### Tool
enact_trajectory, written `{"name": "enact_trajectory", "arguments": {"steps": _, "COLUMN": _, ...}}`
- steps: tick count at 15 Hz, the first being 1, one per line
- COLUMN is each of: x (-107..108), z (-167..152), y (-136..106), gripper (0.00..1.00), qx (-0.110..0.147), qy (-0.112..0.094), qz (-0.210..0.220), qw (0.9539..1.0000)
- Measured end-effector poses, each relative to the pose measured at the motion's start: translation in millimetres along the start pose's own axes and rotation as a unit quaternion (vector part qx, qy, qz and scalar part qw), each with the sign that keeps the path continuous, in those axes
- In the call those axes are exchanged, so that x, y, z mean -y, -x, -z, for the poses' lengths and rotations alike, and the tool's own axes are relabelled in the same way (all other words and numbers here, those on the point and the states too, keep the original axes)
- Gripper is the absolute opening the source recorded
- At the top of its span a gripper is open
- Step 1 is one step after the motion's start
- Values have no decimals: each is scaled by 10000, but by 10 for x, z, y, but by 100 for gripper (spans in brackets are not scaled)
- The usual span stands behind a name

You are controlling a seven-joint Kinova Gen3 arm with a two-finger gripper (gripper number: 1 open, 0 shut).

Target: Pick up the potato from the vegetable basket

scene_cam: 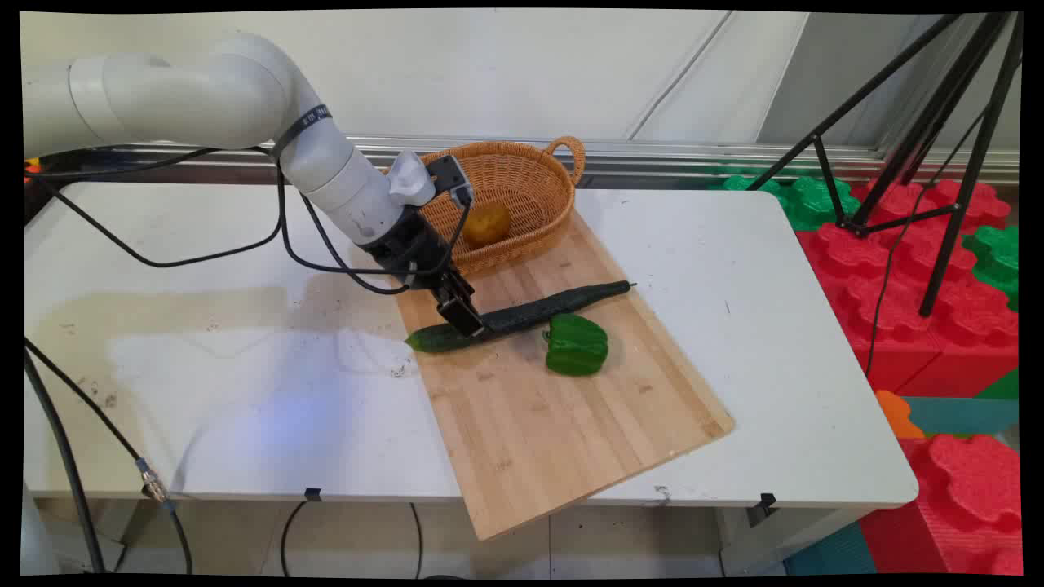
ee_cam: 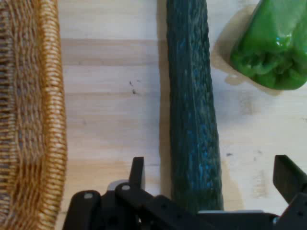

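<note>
I see the end effector (ee_cam: 211, 184) open, straddling the long dark-green cucumber (ee_cam: 192, 105) unlifted; glossy green bell pepper (ee_cam: 271, 45) at 2 o'clock.

A cutting board (scene_cam: 563, 408) lies on the counter (scene_cam: 799, 342), with a basket (scene_cam: 534, 175) resting on its far end and a potato (scene_cam: 487, 223) inside the basket. A cucumber (scene_cam: 530, 312) lies across the board nearer the camera than the basket, and a pepper (scene_cam: 577, 345) sits just beside it on the near side. The gripper (scene_cam: 466, 319) is down over the cucumber's left part, jaws on either side of it.

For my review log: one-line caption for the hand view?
Open gripper straddling a cucumber on the cutting board, between basket and green pepper.
</note>
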Motion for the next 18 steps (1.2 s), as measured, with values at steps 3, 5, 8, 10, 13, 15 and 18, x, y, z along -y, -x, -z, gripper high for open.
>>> {"name": "enact_trajectory", "arguments": {"steps": 3, "x": -3, "z": 67, "y": -30, "gripper": 100, "qx": -43, "qy": -30, "qz": -59, "qw": 10000}}
{"name": "enact_trajectory", "arguments": {"steps": 5, "x": -8, "z": 137, "y": -50, "gripper": 100, "qx": -78, "qy": -42, "qz": -98, "qw": 9999}}
{"name": "enact_trajectory", "arguments": {"steps": 8, "x": -28, "z": 290, "y": -86, "gripper": 100, "qx": -135, "qy": -47, "qz": -160, "qw": 9998}}
{"name": "enact_trajectory", "arguments": {"steps": 10, "x": -43, "z": 464, "y": -97, "gripper": 100, "qx": -178, "qy": -66, "qz": -198, "qw": 9996}}
{"name": "enact_trajectory", "arguments": {"steps": 13, "x": -42, "z": 682, "y": -98, "gripper": 100, "qx": -230, "qy": -107, "qz": -224, "qw": 9994}}
{"name": "enact_trajectory", "arguments": {"steps": 15, "x": -31, "z": 816, "y": -97, "gripper": 100, "qx": -255, "qy": -132, "qz": -258, "qw": 9993}}
{"name": "enact_trajectory", "arguments": {"steps": 18, "x": 14, "z": 1000, "y": -82, "gripper": 100, "qx": -276, "qy": -181, "qz": -319, "qw": 9989}}
